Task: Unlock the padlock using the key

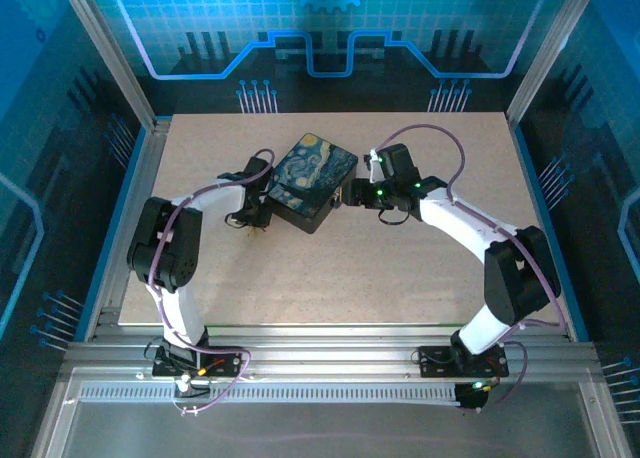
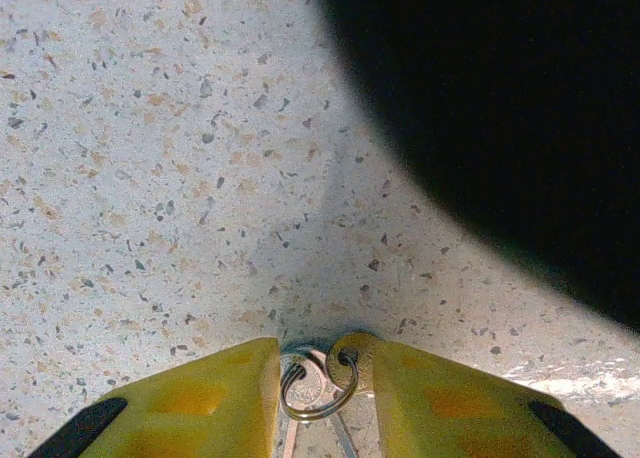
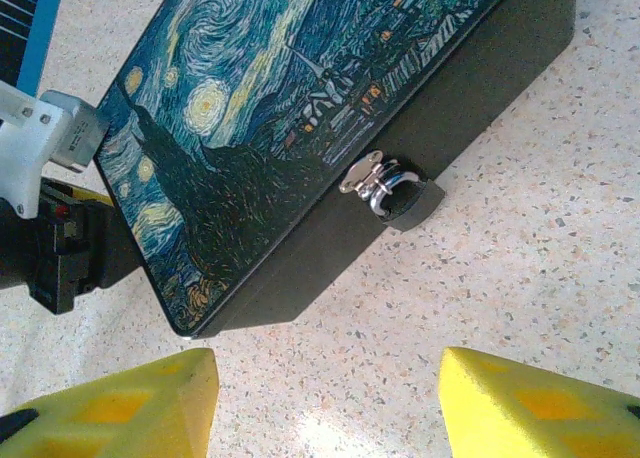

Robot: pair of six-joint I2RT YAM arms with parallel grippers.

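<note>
My left gripper (image 2: 318, 383) has its yellow fingers drawn in close around a small ring carrying the key (image 2: 312, 390) and a brass-coloured key (image 2: 352, 363). The ring touches the left finger and the brass head lies against the right one, just above the speckled table. In the top view this gripper (image 1: 258, 218) points down at the box's left side. The padlock (image 3: 408, 200), a dark body with a silvery shackle, hangs from the metal hasp on the box's front wall. My right gripper (image 3: 325, 418) is open and empty, a short way in front of the padlock.
The dark box (image 1: 312, 178) with its blue-and-yellow swirl lid (image 3: 290, 98) lies slanted at mid-table between both grippers. Its dark bulk (image 2: 520, 108) looms close at the upper right of the left wrist view. The speckled table (image 1: 330, 278) is ringed by metal rails.
</note>
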